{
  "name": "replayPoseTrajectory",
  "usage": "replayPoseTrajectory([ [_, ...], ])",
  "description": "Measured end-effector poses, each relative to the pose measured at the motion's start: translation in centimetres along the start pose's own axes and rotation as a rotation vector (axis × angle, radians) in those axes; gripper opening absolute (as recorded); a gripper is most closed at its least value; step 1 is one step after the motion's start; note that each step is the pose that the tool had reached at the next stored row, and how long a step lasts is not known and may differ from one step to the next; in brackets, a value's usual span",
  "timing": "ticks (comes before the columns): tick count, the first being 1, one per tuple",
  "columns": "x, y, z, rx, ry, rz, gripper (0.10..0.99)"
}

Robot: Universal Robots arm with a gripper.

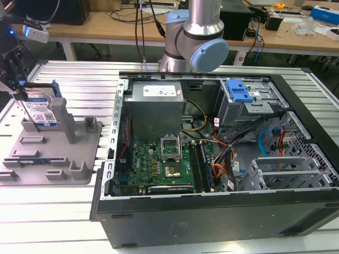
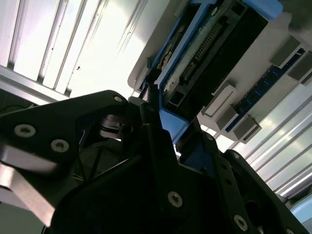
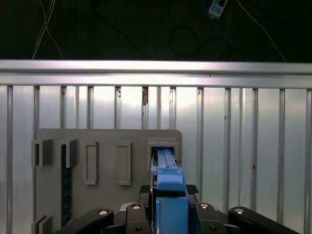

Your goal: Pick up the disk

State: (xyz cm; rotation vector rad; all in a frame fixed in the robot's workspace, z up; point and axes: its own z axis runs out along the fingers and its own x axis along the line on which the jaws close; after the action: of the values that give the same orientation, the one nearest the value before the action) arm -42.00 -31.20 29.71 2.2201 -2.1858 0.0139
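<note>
The disk (image 1: 41, 111) stands on edge in a slot of the grey fixture (image 1: 53, 153) at the exterior view's left, its white-and-blue label facing the camera. My gripper (image 1: 21, 94) comes down on its upper end. In the first wrist view the disk (image 3: 165, 163) runs edge-on, and the gripper (image 3: 170, 192) has its black fingers (image 3: 146, 191) pressed against both sides of the blue rail. In the second wrist view the gripper (image 2: 165, 122) clamps that blue rail of the disk (image 2: 209, 53), whose connector side faces the camera.
An open computer case (image 1: 212, 159) lies on the slatted metal table (image 1: 53, 222) to the exterior view's right of the fixture, with a blue-latched drive cage (image 1: 238, 92) inside. The arm's base (image 1: 193, 42) rises behind the case. Upright grey posts (image 1: 61, 119) flank the disk.
</note>
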Motion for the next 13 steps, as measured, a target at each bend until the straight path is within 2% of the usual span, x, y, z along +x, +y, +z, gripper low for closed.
replayPoseTrajectory([
  [1, 0.0, 0.0, -0.1, 0.0, -0.0002, 0.0, 0.369],
  [5, 0.05, 0.03, -2.13, 0.0, -0.0001, 0.0, 0.369],
  [9, 0.1, 0.05, -4.33, 0.0, -0.0001, 0.0, 0.369],
  [10, 0.13, 0.07, -5.18, 0.0, 0.0, 0.0, 0.369],
  [13, 0.16, 0.08, -6.7, 0.0, 0.0, 0.0, 0.369],
])
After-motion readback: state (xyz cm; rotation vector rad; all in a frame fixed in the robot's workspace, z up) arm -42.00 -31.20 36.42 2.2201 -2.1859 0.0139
